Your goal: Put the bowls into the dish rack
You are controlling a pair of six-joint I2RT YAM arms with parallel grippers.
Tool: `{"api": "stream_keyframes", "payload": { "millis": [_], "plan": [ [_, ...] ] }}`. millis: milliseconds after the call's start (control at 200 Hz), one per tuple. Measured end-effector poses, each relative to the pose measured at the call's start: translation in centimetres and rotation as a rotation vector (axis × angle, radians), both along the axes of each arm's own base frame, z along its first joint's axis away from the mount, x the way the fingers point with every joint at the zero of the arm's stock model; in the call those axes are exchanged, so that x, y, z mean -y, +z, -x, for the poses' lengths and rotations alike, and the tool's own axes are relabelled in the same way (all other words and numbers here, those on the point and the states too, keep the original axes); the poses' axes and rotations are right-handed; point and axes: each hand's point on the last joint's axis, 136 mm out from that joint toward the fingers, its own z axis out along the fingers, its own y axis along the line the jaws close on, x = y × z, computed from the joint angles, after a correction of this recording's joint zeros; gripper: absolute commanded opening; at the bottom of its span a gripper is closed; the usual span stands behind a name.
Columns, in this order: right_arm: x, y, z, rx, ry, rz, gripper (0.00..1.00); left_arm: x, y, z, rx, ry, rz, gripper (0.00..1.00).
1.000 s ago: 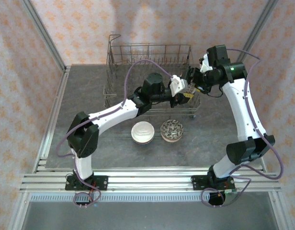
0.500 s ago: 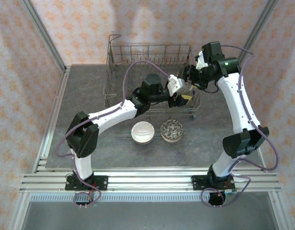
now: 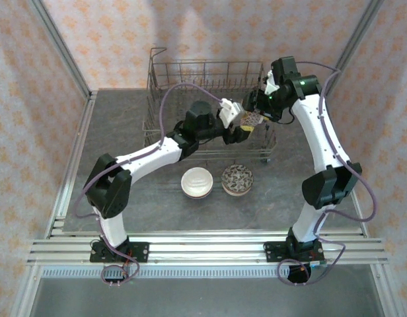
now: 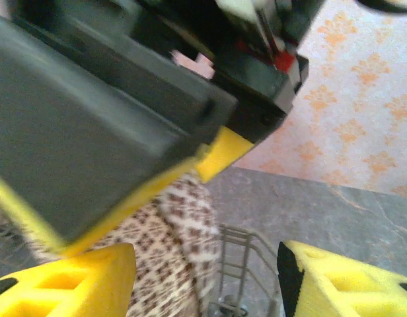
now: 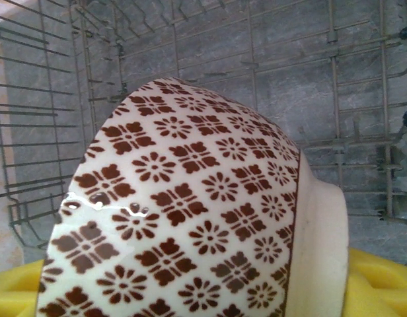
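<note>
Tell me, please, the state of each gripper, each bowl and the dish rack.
brown-patterned bowl: held tilted above the dish rack
right gripper: shut on the brown-patterned bowl
left gripper: open, close to the brown-patterned bowl
dish rack: upright on the table
pale bowl: upright on the table
dark patterned bowl: upright on the table

Top view: bright, even, diffuse light from overhead; sharp throughout. Two soft dim patches on the wall (image 3: 210,33) at 12 o'clock; faint shadows on the table (image 3: 124,125).

Left wrist view: heavy blur and defocus, worst at 10 o'clock; wall at 2 o'clock bright.

Right wrist view: bowl (image 5: 190,198) crisp, small glare streak on its glaze at 8 o'clock. Rack (image 5: 362,86) wires slightly soft; 9 o'clock edge washed out.
</note>
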Motion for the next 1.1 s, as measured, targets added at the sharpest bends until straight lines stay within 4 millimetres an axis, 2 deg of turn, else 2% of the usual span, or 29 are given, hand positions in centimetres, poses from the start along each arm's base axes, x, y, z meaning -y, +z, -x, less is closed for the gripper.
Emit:
{"api": "stream_keyframes", "payload": {
  "millis": [110,225,370,480,656,1096],
  "plan": [
    [0.3,-0.7,-1.0,-0.004,-0.004,0.036,0.29,-1.9,1.7,-0.3,0.012,0.047,0.037,0.63],
    [0.5,-1.5,-2.3,-0.006,-0.008,0.071,0.29,-4.0,3.8,0.3,0.021,0.082,0.093,0.63],
    [0.8,-2.7,-3.8,-0.013,-0.005,0.113,0.29,-6.4,5.1,0.7,0.030,0.134,0.127,0.63],
    [1.1,-3.6,-4.7,-0.016,-0.004,0.152,0.27,-7.9,5.0,0.7,0.028,0.179,0.131,0.64],
    [1.6,-4.8,-5.8,-0.024,-0.003,0.207,0.27,-9.6,3.6,0.3,0.008,0.243,0.112,0.64],
    [3.2,-6.1,-7.3,-0.014,0.016,0.342,0.27,-10.5,2.5,0.3,-0.008,0.285,0.086,0.63]
  ]
}}
